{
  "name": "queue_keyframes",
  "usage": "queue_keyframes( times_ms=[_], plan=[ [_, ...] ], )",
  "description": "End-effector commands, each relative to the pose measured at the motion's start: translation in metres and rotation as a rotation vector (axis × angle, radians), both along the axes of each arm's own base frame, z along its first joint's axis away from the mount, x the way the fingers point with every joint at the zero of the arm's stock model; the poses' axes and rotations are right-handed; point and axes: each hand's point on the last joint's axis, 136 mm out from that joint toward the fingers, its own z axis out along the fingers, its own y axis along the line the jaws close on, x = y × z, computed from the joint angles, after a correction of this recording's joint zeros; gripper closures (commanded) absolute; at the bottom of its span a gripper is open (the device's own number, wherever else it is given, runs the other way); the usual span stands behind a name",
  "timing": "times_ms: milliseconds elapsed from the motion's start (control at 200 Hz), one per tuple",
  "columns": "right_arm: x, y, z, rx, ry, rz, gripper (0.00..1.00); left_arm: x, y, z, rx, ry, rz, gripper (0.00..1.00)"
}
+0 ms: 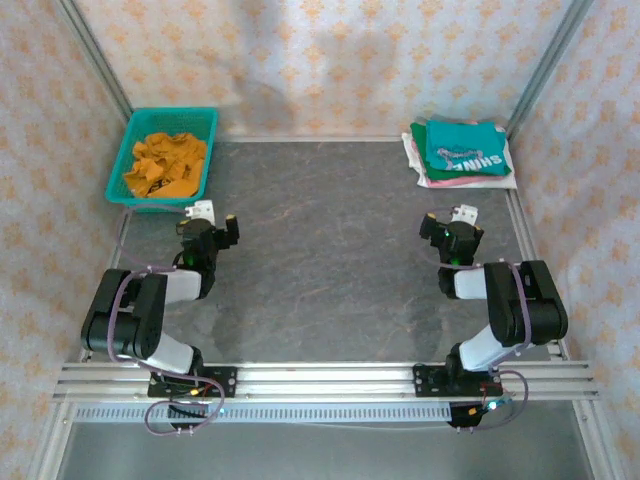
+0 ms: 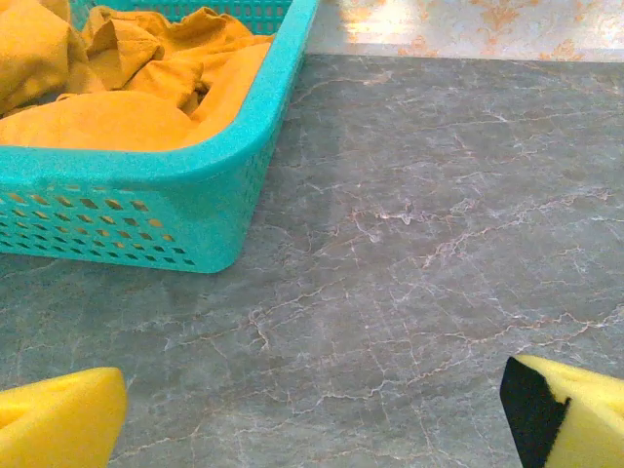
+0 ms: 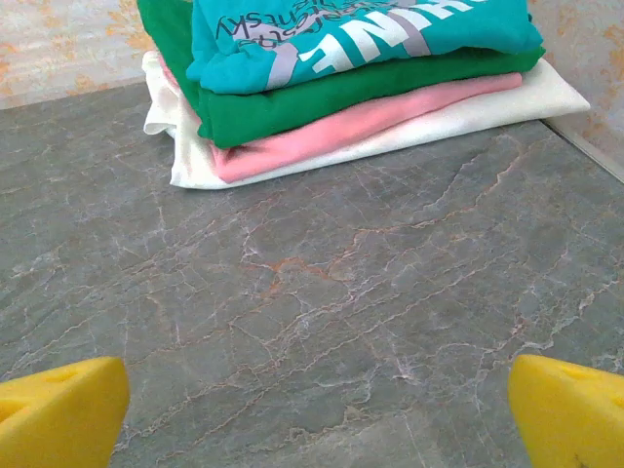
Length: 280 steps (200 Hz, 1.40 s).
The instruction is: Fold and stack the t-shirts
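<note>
We start with the mustard-orange t-shirt (image 1: 166, 163), which lies crumpled and unfolded in the teal mesh basket (image 2: 146, 210) at the far left corner of the table (image 1: 330, 260). In our judgement it is the one piece left to fold. Across the table, at the far right corner, sits the stack of folded shirts (image 1: 462, 152). The teal shirt (image 3: 361, 39) with white lettering is on top, with a green layer (image 3: 322, 97) under it, then the pink shirt (image 3: 370, 122), and the white shirt (image 3: 507, 102) at the bottom against the tabletop. The edges are roughly lined up, which suggests a finished pile waiting for its last layer. Between basket and stack the grey marbled surface is bare, likely kept open as the folding area. The left gripper (image 1: 216, 218) hangs just in front of the basket's near wall. Its yellow pads are spread wide, it grasps nothing, and it faces the cloth it would have to reach over the rim to take. The right gripper (image 1: 446, 220) hovers near the stack but apart from it, equally released and empty-handed. We read this as the outset of fetching the orange shirt. The next move would call for lifting it clear of the mesh without snagging.
</note>
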Motion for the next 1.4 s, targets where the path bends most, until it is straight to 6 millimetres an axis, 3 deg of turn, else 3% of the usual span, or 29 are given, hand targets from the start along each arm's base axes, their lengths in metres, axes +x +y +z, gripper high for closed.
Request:
queue_keyframes(
  times_ms=[0,741,831,931,1031,1091,1181,1291,1396],
  plan=[
    [0.002,-0.002,0.005,-0.006,-0.016,-0.01,0.01,0.001,0.002,0.0,0.02,0.009,0.01,0.0],
    [0.003,0.0,0.006,0.011,-0.018,0.019,0.01,0.0,0.002,0.001,0.02,0.003,0.01,0.0],
    [-0.005,0.001,0.032,-0.02,-0.056,0.001,0.01,-0.005,-0.003,0.023,0.043,-0.002,0.0,0.0],
    [-0.017,0.001,0.081,0.016,-0.088,-0.035,0.01,-0.022,-0.012,0.083,0.041,-0.093,-0.001,0.0],
    [-0.015,0.029,0.129,0.062,-0.13,0.099,0.01,-0.033,-0.006,0.142,-0.013,-0.193,0.046,0.0],
    [-0.008,0.046,0.149,0.056,-0.123,0.153,0.01,-0.028,0.004,0.163,-0.012,-0.171,0.088,0.0],
    [0.009,0.067,0.165,0.079,-0.079,0.213,0.03,-0.009,0.027,0.178,-0.024,-0.078,0.15,0.0],
    [0.033,0.097,0.159,0.097,-0.003,0.285,0.05,0.02,0.067,0.18,-0.047,0.037,0.253,0.0],
    [0.04,0.115,0.154,0.096,0.032,0.315,0.05,0.054,0.099,0.175,-0.046,0.149,0.32,0.0]
  ],
)
